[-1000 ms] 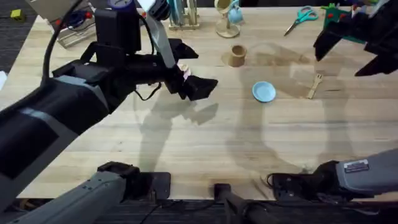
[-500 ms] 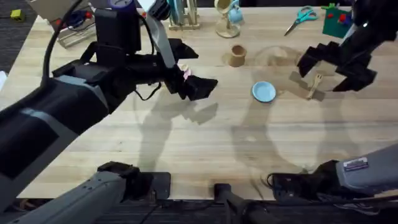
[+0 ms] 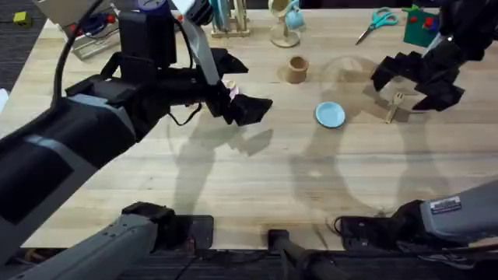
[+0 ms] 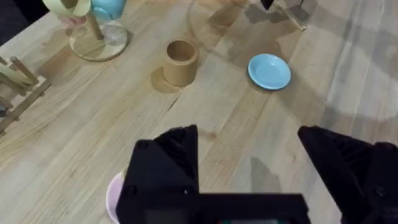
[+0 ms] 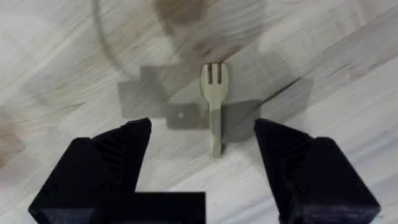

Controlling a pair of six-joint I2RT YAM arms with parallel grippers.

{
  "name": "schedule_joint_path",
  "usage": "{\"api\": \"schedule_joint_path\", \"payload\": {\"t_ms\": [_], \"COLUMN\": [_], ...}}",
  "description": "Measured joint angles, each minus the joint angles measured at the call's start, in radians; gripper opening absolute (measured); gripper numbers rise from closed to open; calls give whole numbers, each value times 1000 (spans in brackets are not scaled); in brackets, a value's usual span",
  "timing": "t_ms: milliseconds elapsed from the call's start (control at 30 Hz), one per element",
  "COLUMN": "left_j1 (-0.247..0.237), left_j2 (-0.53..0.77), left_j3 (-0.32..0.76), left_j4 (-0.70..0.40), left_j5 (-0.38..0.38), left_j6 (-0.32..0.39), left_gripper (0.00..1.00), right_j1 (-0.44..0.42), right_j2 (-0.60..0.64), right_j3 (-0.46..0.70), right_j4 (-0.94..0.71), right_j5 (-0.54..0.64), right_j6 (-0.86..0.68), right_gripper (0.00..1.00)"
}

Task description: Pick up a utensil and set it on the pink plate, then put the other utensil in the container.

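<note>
The other utensil, a small wooden fork (image 3: 396,103) (image 5: 214,99), lies flat on the table at the right. Just over it my right gripper (image 3: 413,86) (image 5: 205,162) hangs open, its fingers either side of the handle and not touching it. The tan container (image 3: 296,69) (image 4: 181,61) stands upright and looks empty, left of the fork. My left gripper (image 3: 240,84) (image 4: 249,168) hangs open above the pink plate (image 3: 231,90) (image 4: 113,196), which shows just an edge. The first utensil is hidden.
A light blue plate (image 3: 330,114) (image 4: 269,70) lies between container and fork. At the back stand a mug tree (image 3: 285,21) (image 4: 93,28), a wooden rack (image 3: 226,22), scissors (image 3: 377,21) and a green box (image 3: 421,26). The near half of the table is bare wood.
My right gripper has come in from the far right edge and dropped down to straddle the fork. The left arm has not moved.
</note>
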Motion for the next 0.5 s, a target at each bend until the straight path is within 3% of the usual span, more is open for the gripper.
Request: {"api": "schedule_joint_path", "payload": {"t_ms": [500], "left_j1": [0], "left_j2": [0], "left_j3": [0], "left_j4": [0], "left_j5": [0], "left_j6": [0], "left_gripper": [975], "right_j1": [-9], "right_j2": [88], "right_j3": [7], "right_j4": [24], "right_j5": [-10], "right_j6": [-2], "right_gripper": [994]}}
